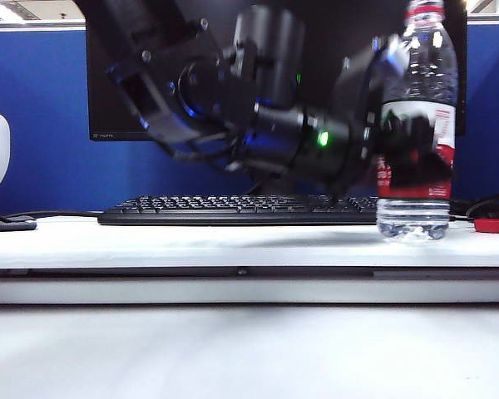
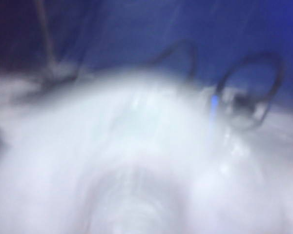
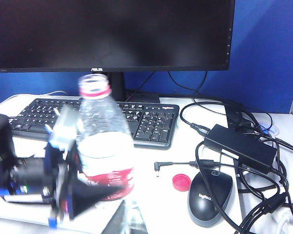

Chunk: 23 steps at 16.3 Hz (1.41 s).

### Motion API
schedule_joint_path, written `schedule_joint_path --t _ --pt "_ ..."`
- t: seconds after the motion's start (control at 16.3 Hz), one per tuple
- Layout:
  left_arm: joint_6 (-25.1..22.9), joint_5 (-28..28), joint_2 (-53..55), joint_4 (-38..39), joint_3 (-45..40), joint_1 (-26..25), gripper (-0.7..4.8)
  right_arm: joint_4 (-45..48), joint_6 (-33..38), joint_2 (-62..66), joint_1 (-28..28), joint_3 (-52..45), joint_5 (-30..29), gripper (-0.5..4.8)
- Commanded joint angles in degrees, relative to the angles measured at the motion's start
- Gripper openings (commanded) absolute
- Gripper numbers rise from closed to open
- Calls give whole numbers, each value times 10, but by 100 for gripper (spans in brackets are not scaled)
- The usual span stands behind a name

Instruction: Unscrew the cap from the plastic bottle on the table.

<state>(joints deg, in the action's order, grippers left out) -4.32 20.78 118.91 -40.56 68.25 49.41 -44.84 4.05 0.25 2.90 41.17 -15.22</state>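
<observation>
I see the table with a monitor and keyboard at the back. The bottle stands upright on the table at 3 o'clock in the outside view, its top bare. My left gripper is at the bottle's label; its jaws look spread around it, but blur hides whether they touch. My right gripper is out of sight, jaws pressed together. A mouse lies past the bottle. The cap lies on the table, just beside the mouse.

obstacles: keyboard behind bottle; mouse, cables beside | free: table front strip
</observation>
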Motion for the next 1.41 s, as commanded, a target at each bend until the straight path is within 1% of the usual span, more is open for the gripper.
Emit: schedule_joint_path --t 0.06,0.18,0.31,0.37,0.49,0.55,0.61,0.67,0.74,0.92,0.98,1.1,1.16,1.41 --pt "-2 -2 1 6 0 0 378 9 2 -1 0 3 -3 -3" --pt "-2 -2 1 7 0 0 378 6 2 -1 0 3 -3 -2" --pt "-2 -2 1 7 0 0 451 -3 2 -1 0 3 -3 -3" --pt "-2 -2 1 7 0 0 471 -4 2 -1 0 3 -3 -2" --pt "-2 -17 1 7 0 0 477 -4 2 -1 0 3 -3 -3" --pt "0 -41 0 7 0 0 479 -3 2 -1 0 3 -3 -2" --pt "2 -40 0 8 0 -1 479 -3 2 -1 0 3 -3 -2" --pt "3 -31 -1 10 0 -1 479 -3 2 -1 0 3 -3 -2" --pt "3 1 -6 19 0 -1 479 -3 0 -1 0 3 -3 -2" --pt "3 61 -16 33 0 -1 479 -3 0 -1 0 3 -3 -2" --pt "2 54 -24 54 0 -1 479 -3 0 -1 0 3 -3 -3" --pt "-5 16 -38 89 0 -2 479 -3 0 -1 0 3 -4 -2" --pt "-17 2 -49 106 0 -7 479 -3 0 -1 0 3 -15 -2" --pt "-17 0 -68 117 0 -23 479 -2 2 -1 0 3 -19 -2"
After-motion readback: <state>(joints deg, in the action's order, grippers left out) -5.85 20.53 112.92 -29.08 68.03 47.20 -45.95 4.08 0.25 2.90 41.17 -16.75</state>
